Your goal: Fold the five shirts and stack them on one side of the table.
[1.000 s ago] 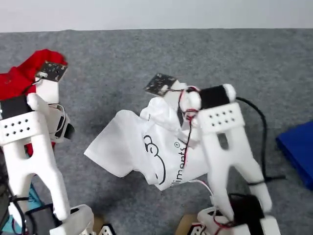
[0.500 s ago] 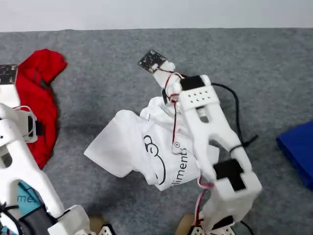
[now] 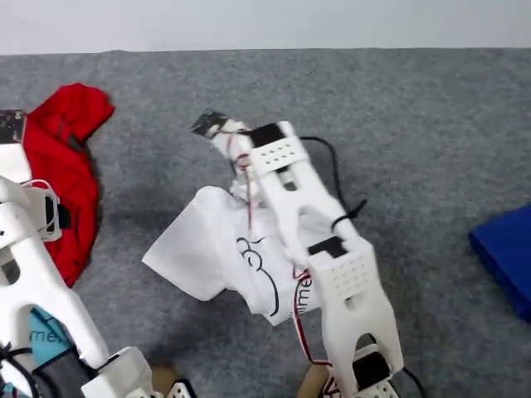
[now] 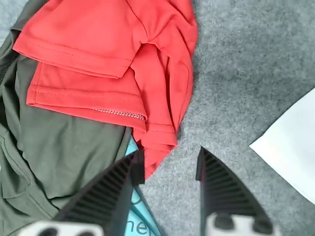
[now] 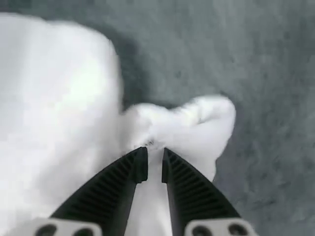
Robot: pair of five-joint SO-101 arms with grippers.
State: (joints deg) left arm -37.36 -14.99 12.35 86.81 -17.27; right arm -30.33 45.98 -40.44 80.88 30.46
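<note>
Shirt (image 3: 199, 245) — white w/ black print (image 3: 251, 251) — pinched in R pincer (image 5: 153, 153).

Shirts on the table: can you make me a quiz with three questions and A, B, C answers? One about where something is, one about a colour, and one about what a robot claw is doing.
1. In the high view, where on the table is the blue shirt?
A. at the right edge
B. in the middle
C. at the left edge

2. What colour is the shirt lying under the red shirt?
A. yellow
B. olive green
C. pink

3. How is the left gripper?
A. open, holding nothing
B. shut on the red shirt
C. shut on a sock

Answers:
1 A, the high view's right edge cuts it off.
2 B, the olive green shirt spreads out beneath the red one in the left wrist view.
3 A, its fingers stand apart with nothing gripped between them.
</note>
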